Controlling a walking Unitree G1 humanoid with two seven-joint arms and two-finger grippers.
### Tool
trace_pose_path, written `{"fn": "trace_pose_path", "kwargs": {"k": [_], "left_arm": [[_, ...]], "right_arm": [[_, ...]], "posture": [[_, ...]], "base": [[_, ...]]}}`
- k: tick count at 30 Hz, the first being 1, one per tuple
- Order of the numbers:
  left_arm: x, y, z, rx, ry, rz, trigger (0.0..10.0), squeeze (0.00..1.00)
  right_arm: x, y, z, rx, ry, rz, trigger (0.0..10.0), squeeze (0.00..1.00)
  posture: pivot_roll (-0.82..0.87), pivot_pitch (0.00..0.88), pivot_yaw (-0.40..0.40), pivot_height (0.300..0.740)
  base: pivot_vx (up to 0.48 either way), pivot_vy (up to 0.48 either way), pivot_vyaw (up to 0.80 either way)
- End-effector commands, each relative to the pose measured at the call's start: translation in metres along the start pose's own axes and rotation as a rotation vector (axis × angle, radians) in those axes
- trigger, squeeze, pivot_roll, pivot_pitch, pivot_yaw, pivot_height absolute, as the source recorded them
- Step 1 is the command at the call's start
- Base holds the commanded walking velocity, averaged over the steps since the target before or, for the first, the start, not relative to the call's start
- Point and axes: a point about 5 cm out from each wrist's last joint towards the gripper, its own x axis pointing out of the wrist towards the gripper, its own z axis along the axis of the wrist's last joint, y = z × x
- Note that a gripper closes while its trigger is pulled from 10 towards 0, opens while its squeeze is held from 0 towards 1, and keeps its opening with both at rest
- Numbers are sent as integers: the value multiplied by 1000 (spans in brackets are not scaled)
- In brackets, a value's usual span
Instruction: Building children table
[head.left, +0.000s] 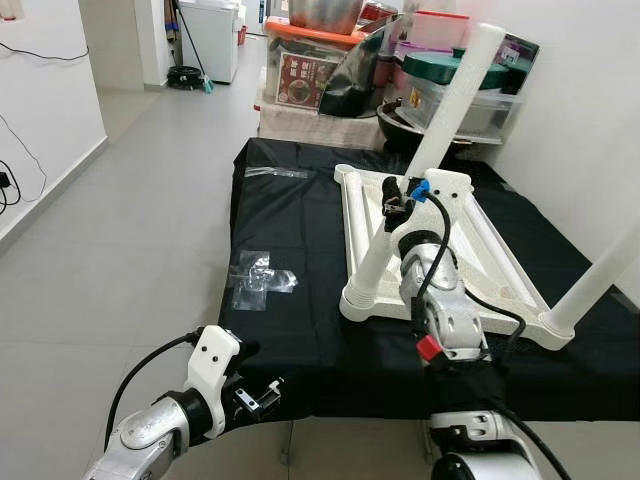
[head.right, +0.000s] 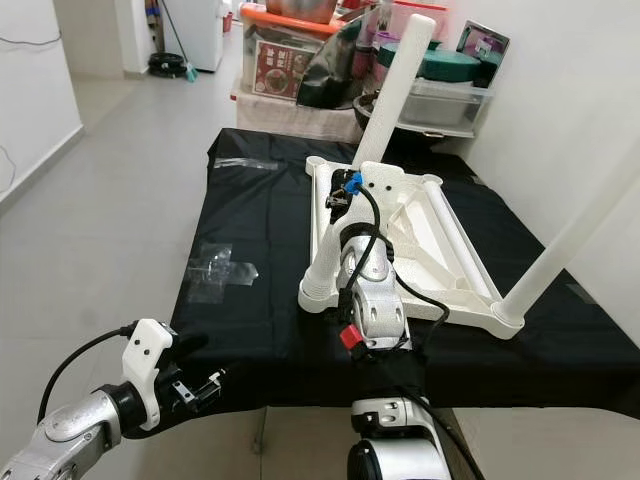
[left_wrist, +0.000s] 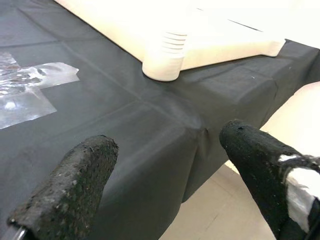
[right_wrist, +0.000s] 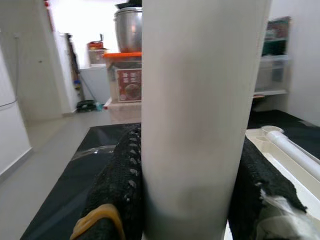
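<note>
A white plastic children's table (head.left: 480, 262) lies upside down on a black-covered table (head.left: 300, 330), two of its round tube legs standing up at the corners. The right pincer (head.left: 399, 203) is pinching the near-left leg (head.left: 382, 250), fingers (right_wrist: 112, 190) pressed on either side of the smooth white tube. The left pincer (left_wrist: 170, 185) hovers spread at the black cloth's near edge, beside clear tape (head.left: 258, 277).

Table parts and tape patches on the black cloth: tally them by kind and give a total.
Tabletop: 1
Legs: 4, one in the right gripper, one at the near right corner, two lying in the upturned tabletop
Clear tape patches: 2
Total: 7
</note>
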Motion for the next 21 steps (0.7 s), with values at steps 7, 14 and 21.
{"fn": "trace_pose_path", "kwargs": {"k": [7,14,21], "left_arm": [[2,0,-2,-2,7,19,10000,0],[3,1,-3,-2,9,26,10000,0],[4,1,-3,-3,8,26,10000,0]], "right_arm": [[-11,-2,-30,-92,154,-50,0,0],[-12,10,-33,-121,181,17,0,0],[-7,13,-32,-126,190,88,0,0]], "posture": [[49,0,-150,740],[49,0,-150,740],[48,0,-151,740]], "base": [[0,0,0],[0,0,0],[0,0,0]]}}
